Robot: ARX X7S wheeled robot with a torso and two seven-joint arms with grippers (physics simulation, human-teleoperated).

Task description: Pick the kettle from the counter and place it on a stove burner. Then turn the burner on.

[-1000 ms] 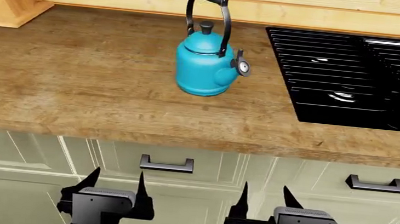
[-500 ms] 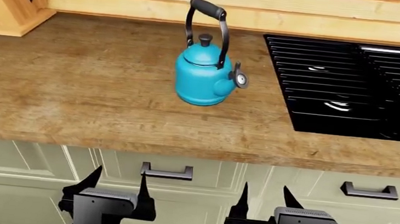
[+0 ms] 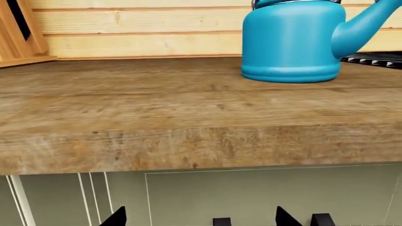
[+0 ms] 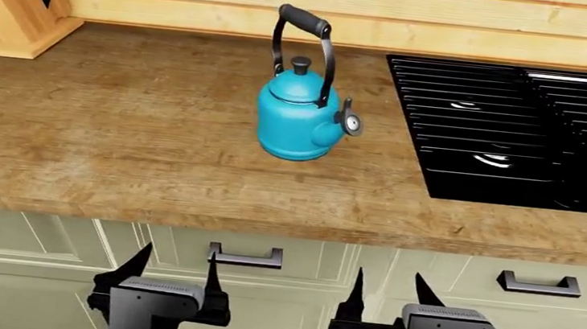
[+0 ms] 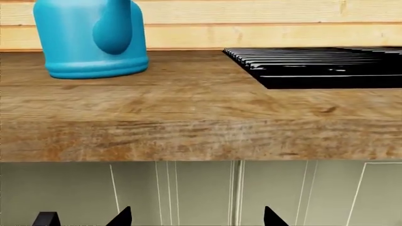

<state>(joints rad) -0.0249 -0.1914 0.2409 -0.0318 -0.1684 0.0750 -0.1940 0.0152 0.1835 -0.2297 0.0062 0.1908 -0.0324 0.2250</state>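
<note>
The small round teal-blue kettle with its tall black arched handle [image 4: 298, 116] sits lower in the head view than a second ago, so the view has tilted, not the kettle, which stands upright on the brown wood-grain counter [image 4: 112, 139], left of the glossy black ridged stove burner [image 4: 490, 135]. The left gripper [image 4: 171, 270] and right gripper [image 4: 389, 291] hang below the counter edge, fingers spread and empty; the pick is not yet begun

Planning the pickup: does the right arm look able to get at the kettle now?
Probably not yet: the right end effector sits open below the counter edge; the kettle stands unobstructed on top.
</note>
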